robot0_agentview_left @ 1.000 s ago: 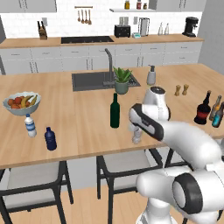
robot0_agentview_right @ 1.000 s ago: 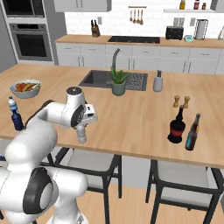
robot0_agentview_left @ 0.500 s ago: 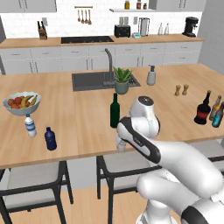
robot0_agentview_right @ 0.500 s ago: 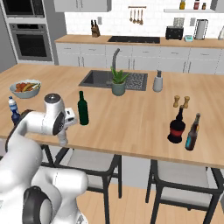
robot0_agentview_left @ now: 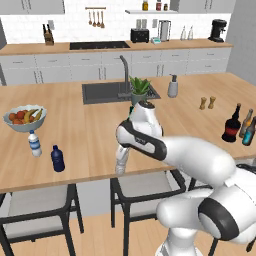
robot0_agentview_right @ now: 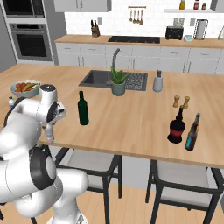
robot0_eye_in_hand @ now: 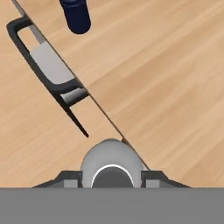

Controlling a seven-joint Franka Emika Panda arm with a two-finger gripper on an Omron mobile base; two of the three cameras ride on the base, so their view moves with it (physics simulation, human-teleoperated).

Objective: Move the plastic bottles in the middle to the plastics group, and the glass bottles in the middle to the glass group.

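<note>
In the hand view the navy bottle is cut off by the top edge, and the fingers hold the small greyish bottle between them. In the left base view the arm hides all but a sliver of the green wine bottle. The teal bottle is clipped at the right edge.

Wood counter w/ sink: fruit bowl, clear btl, navy btl, green btl.
</note>
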